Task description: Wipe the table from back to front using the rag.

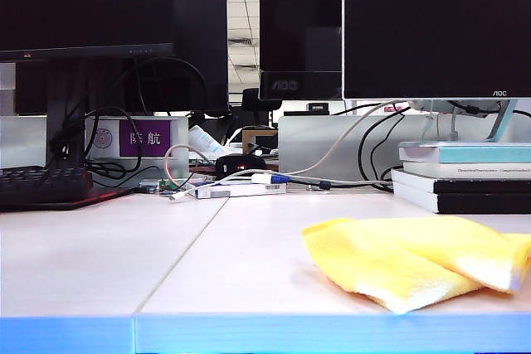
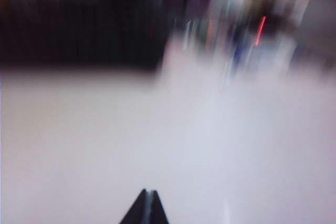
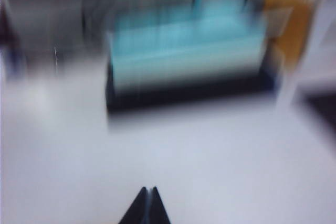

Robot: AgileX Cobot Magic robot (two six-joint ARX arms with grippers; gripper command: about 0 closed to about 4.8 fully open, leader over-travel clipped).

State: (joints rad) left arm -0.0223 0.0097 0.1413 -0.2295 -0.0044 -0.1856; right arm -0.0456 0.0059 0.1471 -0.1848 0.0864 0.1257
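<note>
Office desk scene: wide off-white matte table [image 1: 99, 263] w/ thin seam line & light blue front edge, black monitors [image 1: 436, 26] across upper part of exterior view.

Soft bright yellow terry rag [image 1: 419, 263] w/ paler fuzzy edges lies crumpled & loosely folded on table at lower right of exterior view, near front edge, nothing touching it. Behind it at right edge, stack of books [image 1: 465, 176], teal-and-white on top, dark ones below. Mid frame: tangle of white and black cables [image 1: 274, 178]; dark keyboard [image 1: 41, 184] at left edge. No arm seen in exterior view. Left gripper [image 2: 147, 207], bottom centre of blurred left wrist view: dark fingers pressed together, empty, over bare table. Right gripper [image 3: 148, 205], bottom centre of blurred right wrist view: fingers together too, empty, w/ blurry teal book stack ahead of it.
</note>
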